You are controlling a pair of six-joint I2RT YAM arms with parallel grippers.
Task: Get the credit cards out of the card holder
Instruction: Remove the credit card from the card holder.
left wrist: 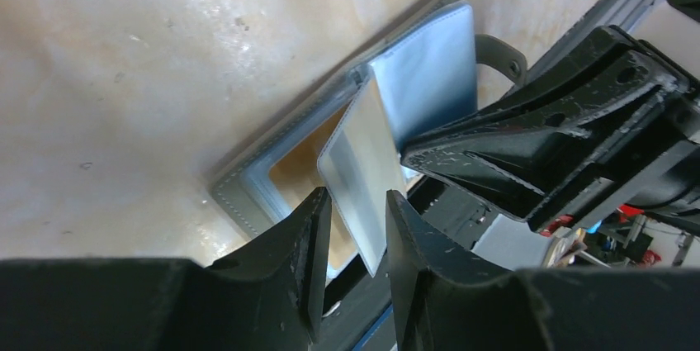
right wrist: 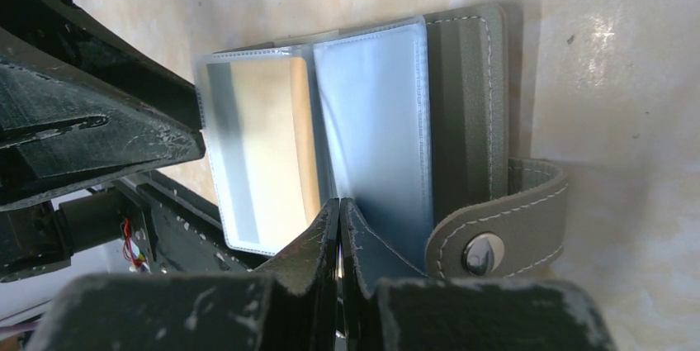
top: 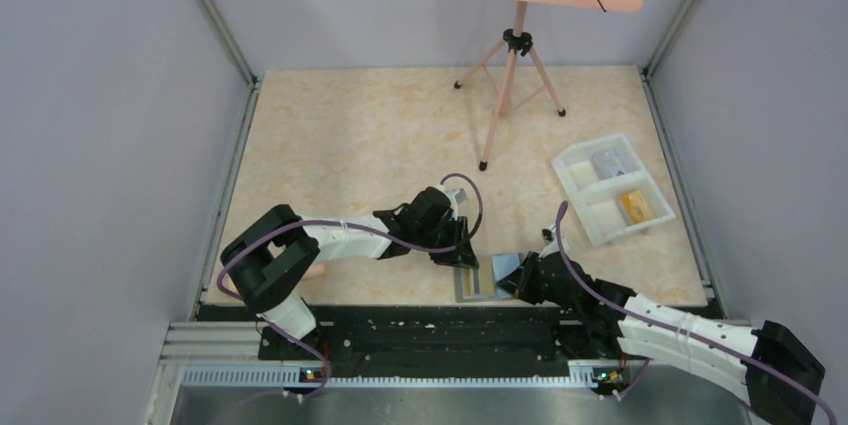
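Observation:
The card holder (top: 478,283) lies open at the table's near edge, with a grey cover (right wrist: 466,103) and a snap tab (right wrist: 512,219). A clear pocket leaf of the holder tilts up. My left gripper (left wrist: 357,194) is open, its fingers apart on either side of that leaf's lower corner. A yellow-orange card (right wrist: 272,136) sits in the left clear pocket. My right gripper (right wrist: 339,202) is shut, its tips at the near edge of the pale blue pocket (right wrist: 371,120). Whether a leaf is pinched does not show. From above, the left gripper (top: 466,257) and right gripper (top: 520,275) flank the holder.
A white compartmented tray (top: 578,200) at the right holds a yellow card (top: 637,205) and a grey one (top: 608,162). A pink tripod stand (top: 510,85) stands at the back. The black rail (top: 420,330) runs along the near side of the holder.

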